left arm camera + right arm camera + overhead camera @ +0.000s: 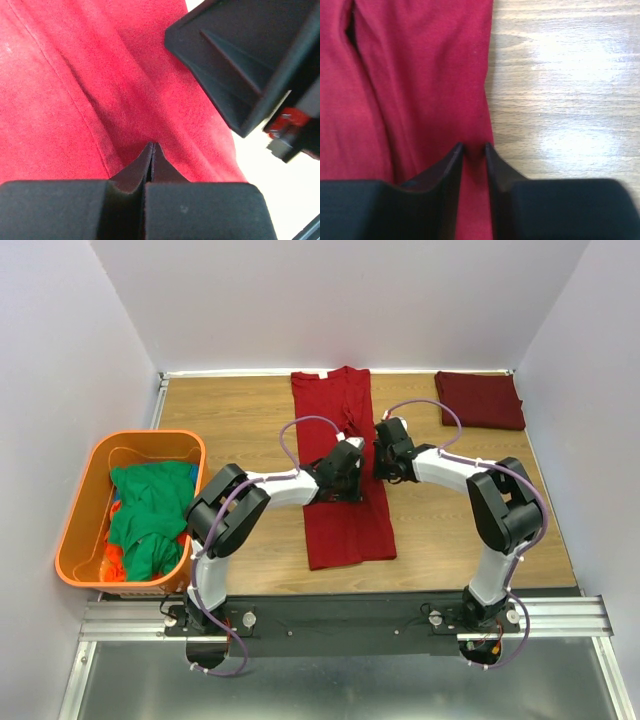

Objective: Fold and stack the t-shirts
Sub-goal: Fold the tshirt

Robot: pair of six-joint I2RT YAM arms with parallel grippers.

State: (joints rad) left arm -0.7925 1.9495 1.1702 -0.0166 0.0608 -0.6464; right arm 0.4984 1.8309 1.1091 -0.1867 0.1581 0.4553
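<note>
The bright red t-shirt point(345, 520) lies on the table as a long strip, folded lengthwise and running from the back edge toward me. My left gripper point(345, 462) is over its middle. In the left wrist view its jaws point(152, 146) are shut tight, with creases of the red cloth point(100, 90) running to the tips. My right gripper point(388, 452) is at the shirt's right edge. Its jaws point(474, 147) stand a narrow gap apart with red cloth point(420, 75) between them. The dark maroon t-shirt point(480, 400) lies folded at the back right. Green t-shirts point(148, 510) lie in the tub.
An orange plastic tub point(85, 500) stands on the table's left end. The wooden table top point(460, 510) shows bare right of the red shirt, and also in the right wrist view point(570, 90). The right gripper's body point(250, 65) fills the upper right of the left wrist view. Walls enclose the table.
</note>
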